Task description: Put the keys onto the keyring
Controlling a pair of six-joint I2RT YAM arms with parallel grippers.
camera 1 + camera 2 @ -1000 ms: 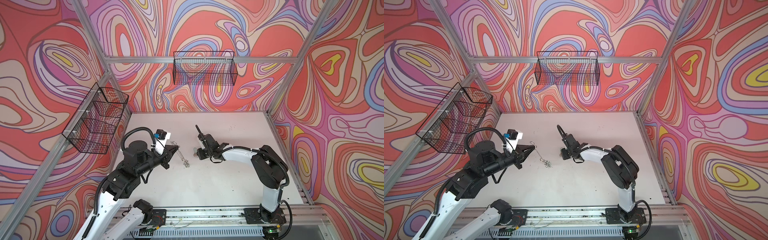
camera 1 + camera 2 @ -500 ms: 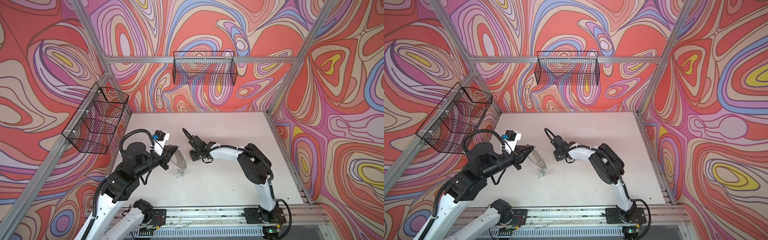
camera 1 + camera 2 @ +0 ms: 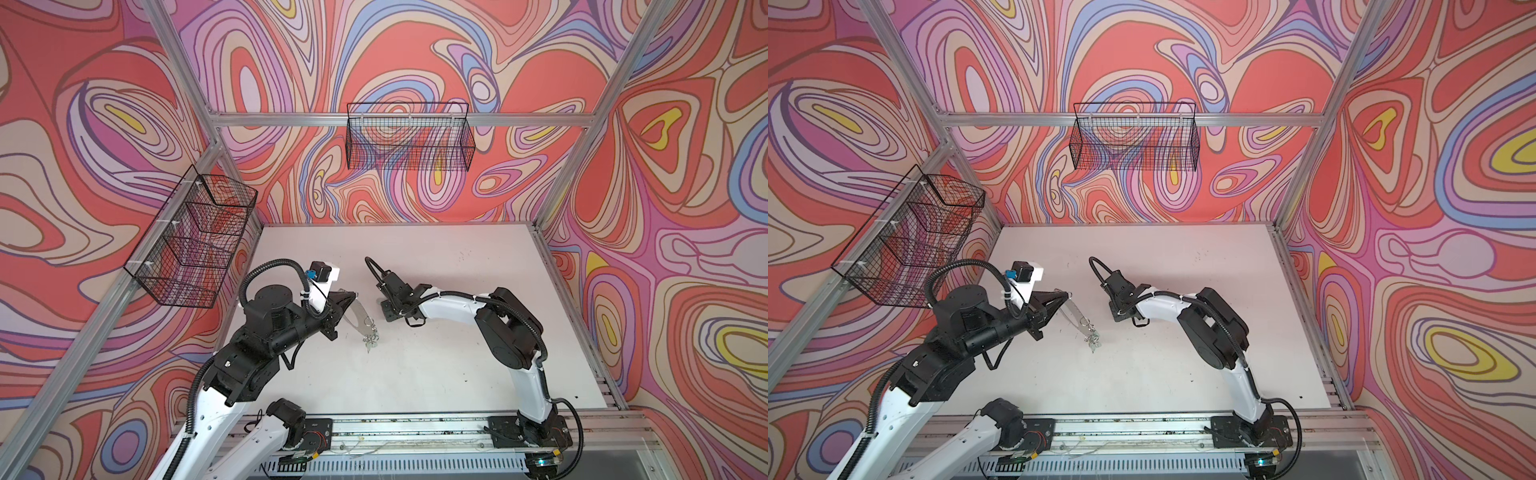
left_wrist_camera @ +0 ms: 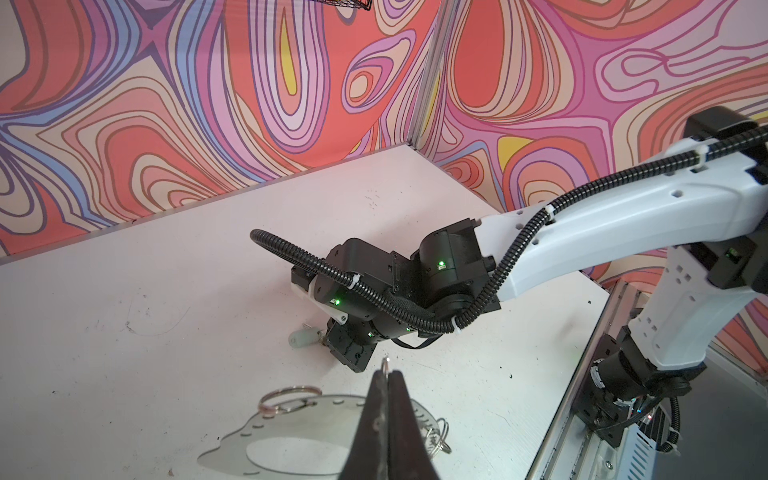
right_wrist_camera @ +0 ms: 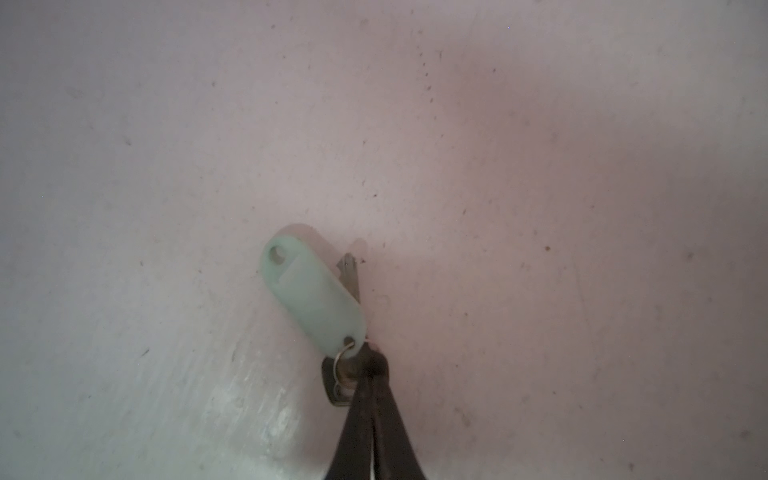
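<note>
Both top views: left gripper [image 3: 352, 296] is up off the table [image 3: 457, 365], tips closed on the upper edge of the keyring [image 3: 356, 318]. The keyring hangs tilted from the tips, with a bunch of keys [image 3: 371, 340] dangling off its low end; can't tell if they touch the table. Right gripper [image 3: 1116, 313] points down at the table to the right of the keyring [image 3: 1073, 313], near it but apart. Its finger state isn't readable from up here. Left wrist: left gripper [image 4: 387, 376] fingers [image 4: 376, 415] are pressed flat together with a small wire loop [image 4: 386, 362] poking out at the tips. The keyring's flat plate [image 4: 257, 436] sits below them, a split ring [image 4: 289, 400] on its rim. Further out, the right gripper [image 4: 332, 343] is down on the table, and the pale tag of a tagged key [image 4: 302, 338] lies just beside its tip. Right wrist: right gripper [image 5: 371, 368] fingers [image 5: 357, 415] are closed tight, tips meeting at the head end of the tagged key [image 5: 313, 291], looks like a pinch there. The pale green tag lies flat on the table and half covers the blade.
</note>
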